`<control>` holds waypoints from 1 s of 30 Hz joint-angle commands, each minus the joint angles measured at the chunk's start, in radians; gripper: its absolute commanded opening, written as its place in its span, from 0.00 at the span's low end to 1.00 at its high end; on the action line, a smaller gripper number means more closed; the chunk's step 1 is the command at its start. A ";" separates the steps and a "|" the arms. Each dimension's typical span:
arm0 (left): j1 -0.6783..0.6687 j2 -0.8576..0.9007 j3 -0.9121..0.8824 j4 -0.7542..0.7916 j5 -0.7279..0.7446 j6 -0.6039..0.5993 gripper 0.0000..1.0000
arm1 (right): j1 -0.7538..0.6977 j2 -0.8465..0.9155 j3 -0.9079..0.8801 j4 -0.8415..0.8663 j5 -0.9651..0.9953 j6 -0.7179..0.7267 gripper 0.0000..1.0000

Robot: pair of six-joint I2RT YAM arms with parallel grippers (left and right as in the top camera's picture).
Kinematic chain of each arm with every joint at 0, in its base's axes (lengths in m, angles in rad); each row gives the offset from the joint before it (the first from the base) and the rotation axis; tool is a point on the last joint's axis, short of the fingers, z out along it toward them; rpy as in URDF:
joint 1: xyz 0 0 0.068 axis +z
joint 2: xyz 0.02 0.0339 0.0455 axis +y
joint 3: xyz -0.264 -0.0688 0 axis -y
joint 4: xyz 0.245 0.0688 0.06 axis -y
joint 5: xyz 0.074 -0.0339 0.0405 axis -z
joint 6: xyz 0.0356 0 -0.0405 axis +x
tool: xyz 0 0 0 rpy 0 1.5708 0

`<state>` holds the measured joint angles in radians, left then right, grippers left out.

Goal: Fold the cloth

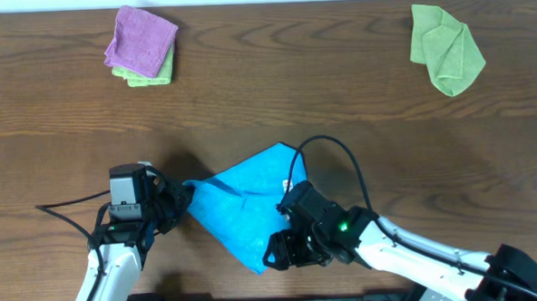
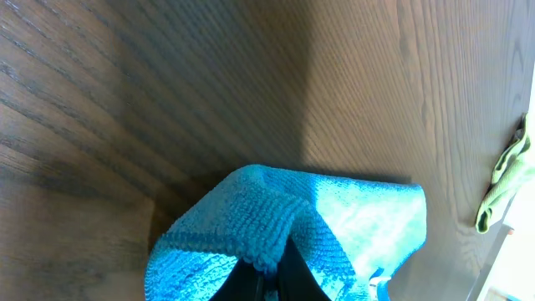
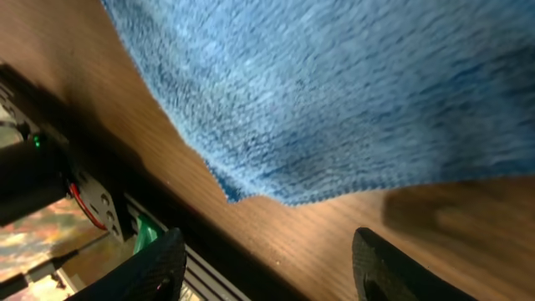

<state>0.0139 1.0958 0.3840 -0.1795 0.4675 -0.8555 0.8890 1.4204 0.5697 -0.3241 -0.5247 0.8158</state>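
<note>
While left fingers [image 2: 297, 280] clamp the cloth [image 1: 244, 206], right fingers [image 3: 159, 267] stand apart at its edge.

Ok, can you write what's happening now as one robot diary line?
left gripper: shut on cloth corner | right gripper: open, empty, by cloth's near edge | cloth: rumpled, not neatly folded, on table

The overhead camera looked straight down on the whole table [image 1: 338, 84], both arms [image 1: 418, 248] at its near edge. The left wrist camera sat close over the cloth [image 2: 334, 217], facing out across the wood; the right wrist camera peered past its fingers [image 3: 155, 269] at the same cloth's edge.
</note>
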 commanded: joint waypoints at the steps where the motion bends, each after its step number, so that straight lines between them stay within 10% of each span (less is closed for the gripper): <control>1: -0.001 -0.006 0.024 -0.003 -0.004 0.025 0.06 | 0.031 0.008 0.006 0.007 -0.005 0.046 0.66; 21: -0.001 -0.006 0.024 -0.003 -0.003 0.025 0.06 | 0.074 0.153 0.006 0.216 0.048 0.131 0.66; 30: -0.001 -0.006 0.024 -0.003 -0.003 0.026 0.06 | 0.074 0.153 0.006 0.216 0.123 0.130 0.07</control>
<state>0.0139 1.0954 0.3840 -0.1791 0.4675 -0.8555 0.9581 1.5661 0.5751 -0.1078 -0.4435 0.9432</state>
